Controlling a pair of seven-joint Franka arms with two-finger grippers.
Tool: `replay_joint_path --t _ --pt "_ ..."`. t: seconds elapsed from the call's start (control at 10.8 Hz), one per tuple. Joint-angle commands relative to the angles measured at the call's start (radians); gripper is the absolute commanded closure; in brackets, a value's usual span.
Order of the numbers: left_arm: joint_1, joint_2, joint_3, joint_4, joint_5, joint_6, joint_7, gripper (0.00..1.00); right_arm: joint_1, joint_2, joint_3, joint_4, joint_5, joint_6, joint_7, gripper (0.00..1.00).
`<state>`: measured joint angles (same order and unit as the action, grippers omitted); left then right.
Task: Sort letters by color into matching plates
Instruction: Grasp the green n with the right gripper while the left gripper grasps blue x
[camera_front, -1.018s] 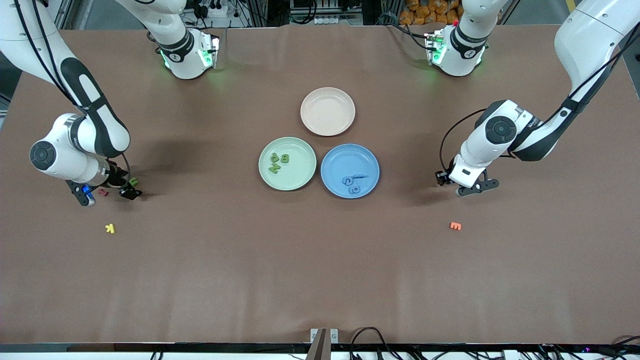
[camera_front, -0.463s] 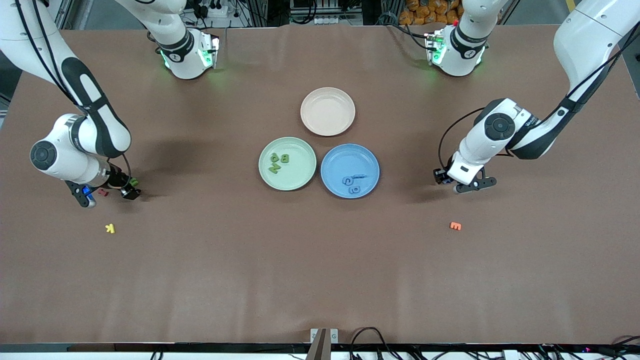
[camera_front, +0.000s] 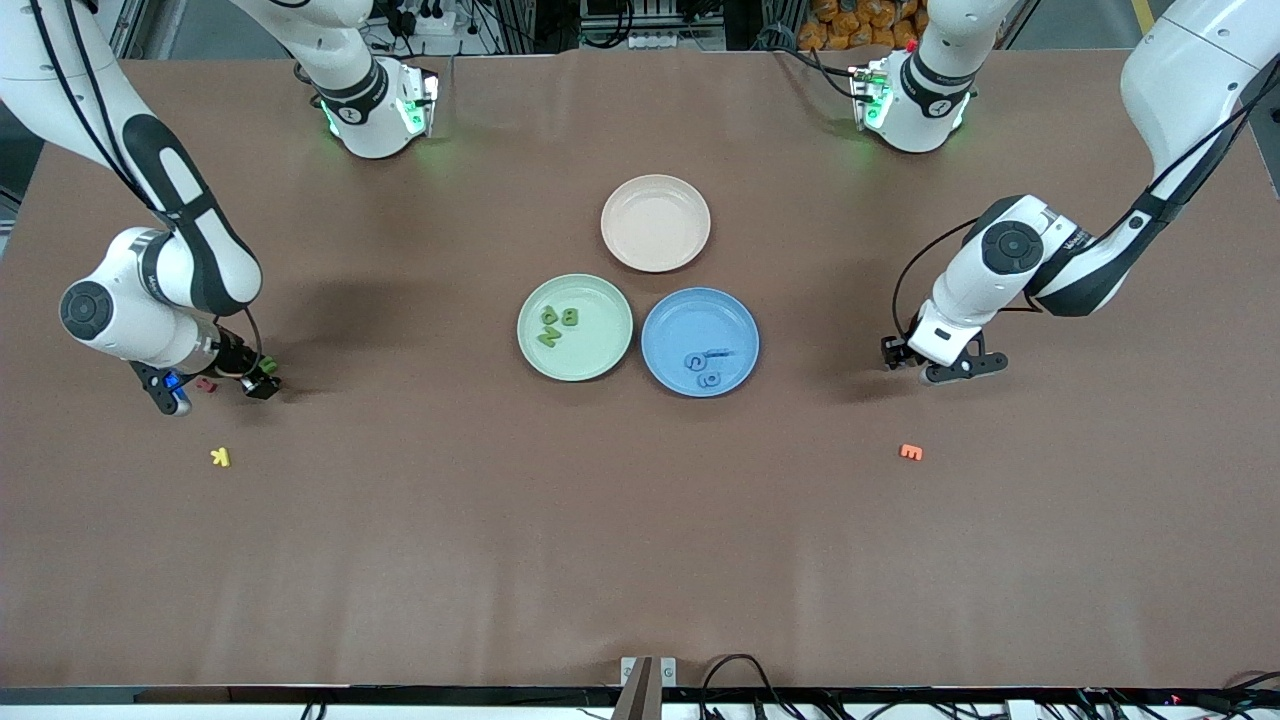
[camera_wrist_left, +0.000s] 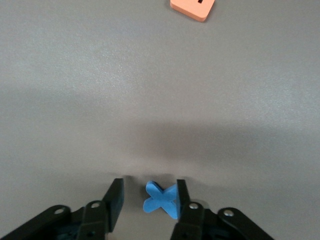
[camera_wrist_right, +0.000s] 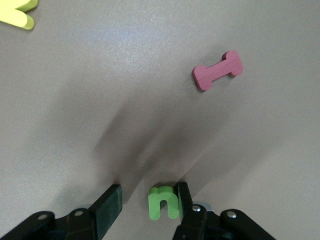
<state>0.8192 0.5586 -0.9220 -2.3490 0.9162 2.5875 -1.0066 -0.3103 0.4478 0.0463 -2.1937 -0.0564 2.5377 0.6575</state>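
— Picking up, is that what is entered as the step in hand?
— Entered for both arms. Item: left hand (camera_front: 940, 365), low over the worktop (camera_front: 640, 560) toward the left arm's end; jaws part open, blue letter (camera_wrist_left: 161, 199) set between them, touched by one finger (camera_wrist_left: 181, 197), a gap left at the other. Nothing is gripped.
— And the other?
— Item: right hand (camera_front: 215, 390), low at the right arm's end; jaws part open, green letter (camera_wrist_right: 164, 201) against one finger, not clamped.
— What is called for next?
— By judgement: jaws are to be shut, letters lifted, the blue one carried to the blue plate (camera_front: 720, 320), the green one to the green plate (camera_front: 530, 355).
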Motion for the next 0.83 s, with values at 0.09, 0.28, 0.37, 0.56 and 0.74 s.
replay_joint_path --t 0.09,0.28,0.37,0.56,0.74 --pt "0.006 -0.006 -0.009 -0.013 0.027 0.017 0.002 0.35 -0.001 -0.009 -0.002 -0.012 0.009 0.006 -0.015 0.54" --pt "0.000 0.000 -0.009 -0.013 0.029 0.019 0.002 0.32 0.000 -0.015 -0.002 -0.014 0.010 0.006 -0.028 0.57" --pt "-0.005 0.000 -0.009 -0.013 0.029 0.019 0.002 0.32 0.000 -0.015 -0.002 -0.014 0.010 0.006 -0.030 0.62" --pt "-0.023 0.001 -0.009 -0.012 0.029 0.019 0.002 0.36 0.000 -0.027 -0.002 -0.023 0.009 0.004 -0.036 0.67" --pt "-0.022 0.009 -0.008 -0.012 0.047 0.019 0.002 0.43 0.000 -0.040 -0.002 -0.032 0.010 0.003 -0.038 0.69"
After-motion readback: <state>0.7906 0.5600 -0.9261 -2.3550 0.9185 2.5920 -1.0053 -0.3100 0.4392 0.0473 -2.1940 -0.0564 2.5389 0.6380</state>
